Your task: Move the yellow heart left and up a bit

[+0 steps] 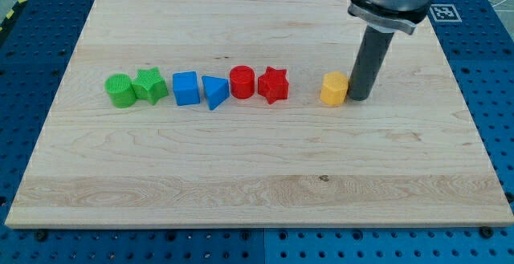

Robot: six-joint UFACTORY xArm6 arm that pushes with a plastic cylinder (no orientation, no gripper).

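**A:** Jaws first: open, closed, holding something?

**B:** There are none to report. The arm ends in a plain dark rod, and my tip (pixel 359 98) rests on the wooden board (pixel 257 192), so nothing is gripped.

**A:** Where is the tip among the blocks?

**B:** Just right of the yellow block (pixel 333 89), right up against its right side; whether it truly touches I cannot tell. That yellow block is the only yellow piece in view, though its outline is too rounded from here to make out a heart.

**A:** And where does the yellow block lie on the board?

**B:** Right of centre, about midway between the near and far edges, at the right end of a loose row.

**A:** What else is in that row?

**B:** From the left: a green cylinder (pixel 120 90) touching a green star (pixel 150 85), then a blue cube (pixel 185 88) beside a blue triangle (pixel 214 92), then a red cylinder (pixel 242 82) against a red star (pixel 273 84). A small gap separates the red star from the yellow block.

**A:** Around the board?

**B:** A blue perforated table (pixel 48 7).
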